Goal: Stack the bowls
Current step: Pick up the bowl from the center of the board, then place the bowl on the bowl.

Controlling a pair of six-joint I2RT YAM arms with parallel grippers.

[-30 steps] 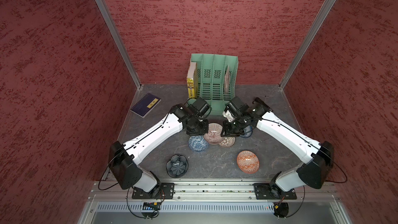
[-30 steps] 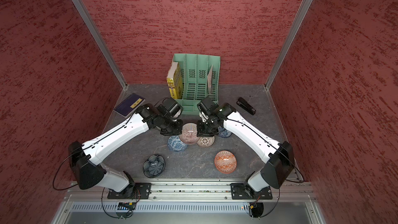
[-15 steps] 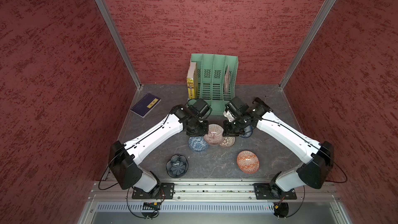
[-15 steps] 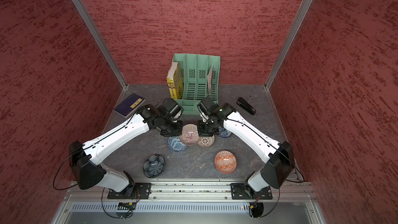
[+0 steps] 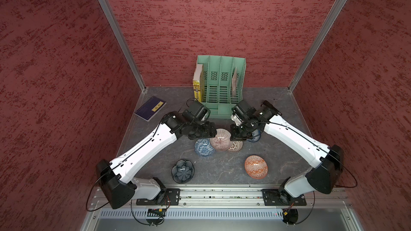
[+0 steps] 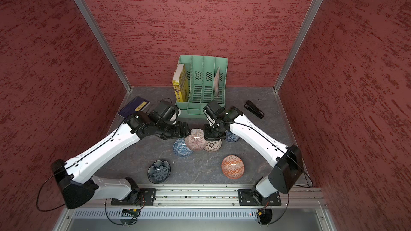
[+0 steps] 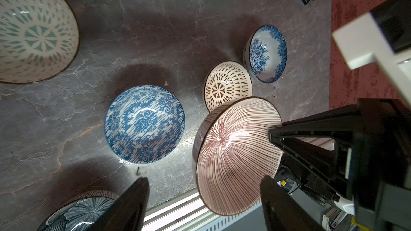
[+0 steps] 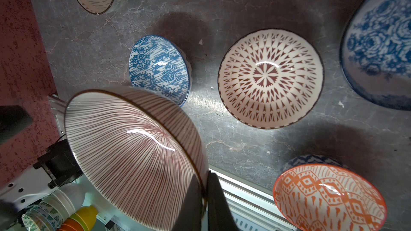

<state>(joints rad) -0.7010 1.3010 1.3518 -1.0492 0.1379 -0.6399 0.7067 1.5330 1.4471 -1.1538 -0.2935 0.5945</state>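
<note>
The pink-striped bowl point(image 5: 221, 140) point(image 8: 133, 152) hangs tilted above the table between both arms. My right gripper point(image 8: 205, 174) point(image 5: 235, 137) is shut on its rim. My left gripper point(image 7: 204, 180) point(image 5: 211, 130) stands open, its fingers wide apart on either side of the bowl's opposite edge without touching it. On the table below sit a blue-white patterned bowl point(image 7: 144, 124), a brown lattice bowl point(image 8: 270, 78) and a blue floral bowl point(image 7: 266, 53). The dark scalloped bowl point(image 5: 182, 171) and orange diamond bowl point(image 5: 255, 166) sit nearer the front. A teal lattice bowl point(image 7: 31, 27) lies under my left arm.
A green file rack point(image 5: 221, 85) with a yellow book point(image 5: 197, 86) stands at the back wall. A purple notebook point(image 5: 151, 107) lies at the back left and a black stapler point(image 6: 254, 108) at the back right. A metal rail point(image 5: 222, 193) runs along the front edge.
My right gripper closed on the pink-striped bowl's rim, then my left gripper opened and let go of the opposite edge. The bowl has hardly moved.
</note>
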